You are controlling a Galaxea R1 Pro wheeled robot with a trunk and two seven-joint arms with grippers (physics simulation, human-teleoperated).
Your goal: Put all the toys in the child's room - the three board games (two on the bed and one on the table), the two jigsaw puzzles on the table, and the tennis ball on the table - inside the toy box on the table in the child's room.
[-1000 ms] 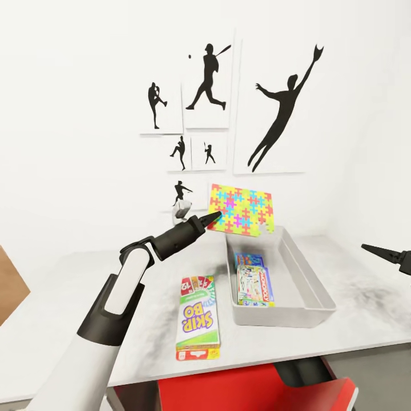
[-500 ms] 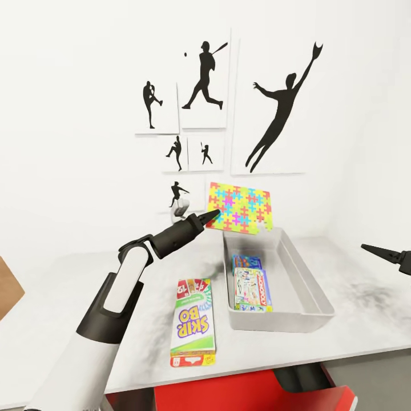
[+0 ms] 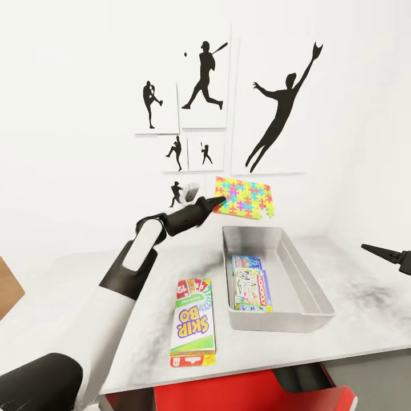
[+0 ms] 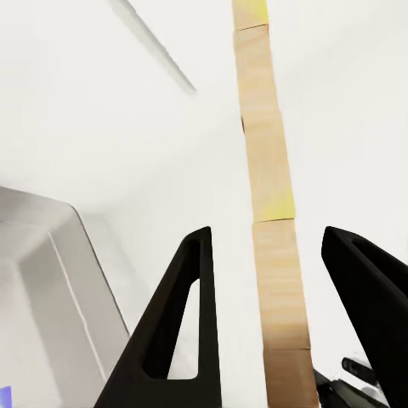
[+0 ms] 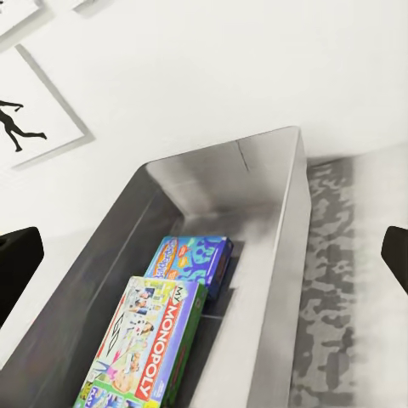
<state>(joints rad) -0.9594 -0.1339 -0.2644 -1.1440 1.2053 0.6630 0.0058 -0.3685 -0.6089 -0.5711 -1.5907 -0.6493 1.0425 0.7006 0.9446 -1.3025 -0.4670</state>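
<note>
Head view: the table spans the lower half of the frame, pale grey with dark smudges. Toy box sits right of centre on it, with the MONOPOLY box and the blue cartoon game lying flat along its left side; in your right wrist view the same two show in the bin, MONOPOLY partly overlapping the blue one. SKIP-BO box lies flat on the table just left of the toy box, apart from it. Your left gripper is raised at frame centre, pinching the left edge of a jigsaw puzzle, which hangs above the toy box's far end, clear of it. Left wrist view shows the puzzle edge-on between the fingers. Your right gripper sits at the right edge with nothing in it; right wrist view shows its fingertips spread wide.
</note>
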